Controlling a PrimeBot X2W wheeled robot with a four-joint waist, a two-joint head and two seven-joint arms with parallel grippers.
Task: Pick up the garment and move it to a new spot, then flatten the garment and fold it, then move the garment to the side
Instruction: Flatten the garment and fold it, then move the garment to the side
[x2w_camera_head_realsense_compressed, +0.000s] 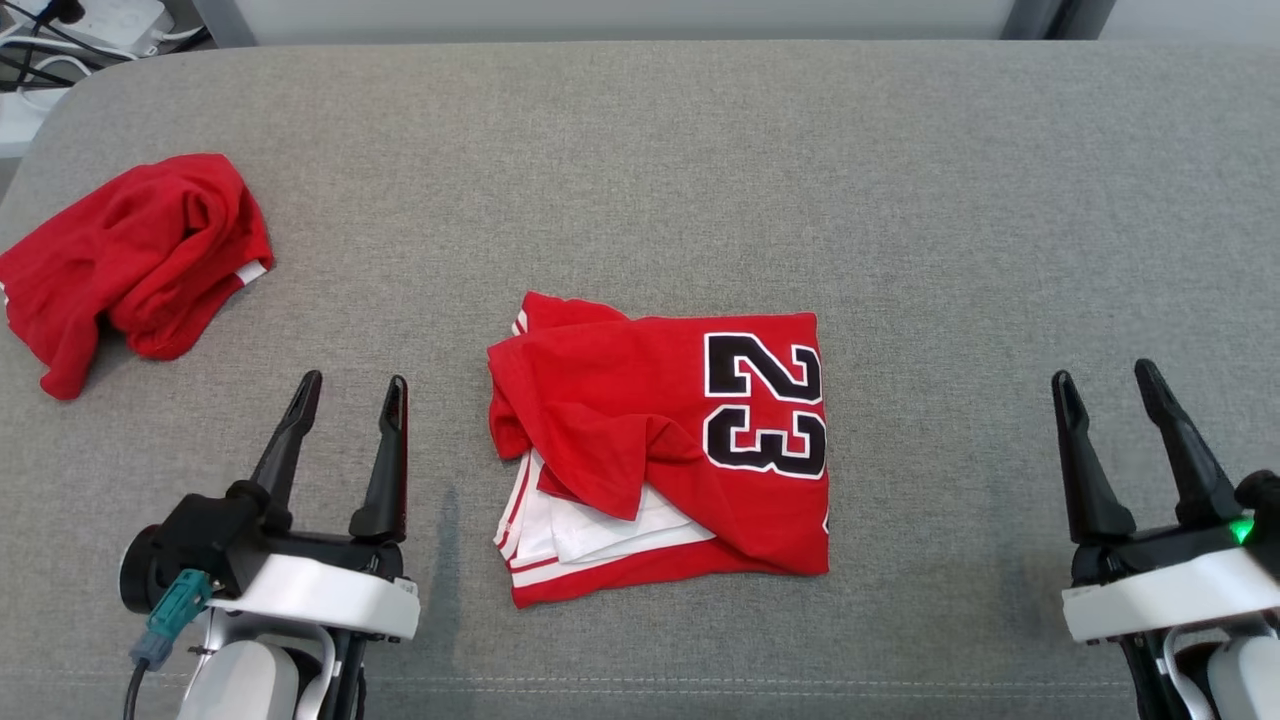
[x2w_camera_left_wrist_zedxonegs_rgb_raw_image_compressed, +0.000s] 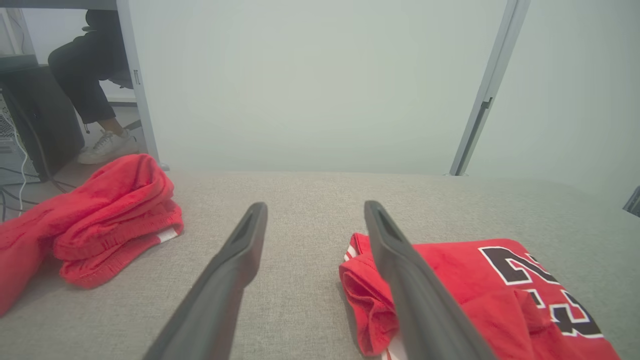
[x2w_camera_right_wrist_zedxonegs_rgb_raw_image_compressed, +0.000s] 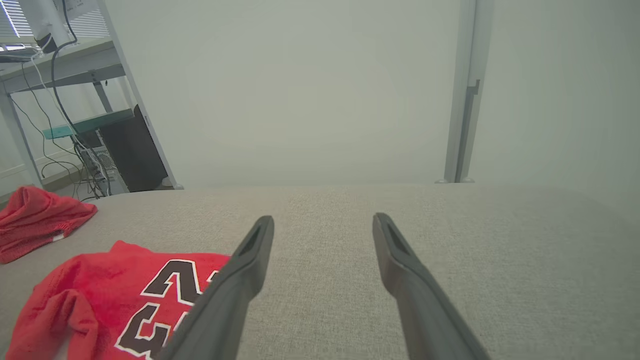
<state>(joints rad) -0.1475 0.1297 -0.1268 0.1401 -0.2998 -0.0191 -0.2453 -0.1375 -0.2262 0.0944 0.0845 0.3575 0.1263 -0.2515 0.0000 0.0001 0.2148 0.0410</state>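
Left gripper (x2w_camera_head_realsense_compressed: 355, 380) and right gripper (x2w_camera_head_realsense_compressed: 1102, 372), lower corners, hang spread, empty; centre-frame red jersey (x2w_camera_head_realsense_compressed: 640, 420) looks roughly folded, so moving aside likely remains.

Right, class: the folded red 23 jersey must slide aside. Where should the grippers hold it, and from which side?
Probably its two side edges, each open gripper coming in from its own side: the left gripper pinching every loose layer at the bunched left edge of the jersey, the right gripper taking the straight right edge.
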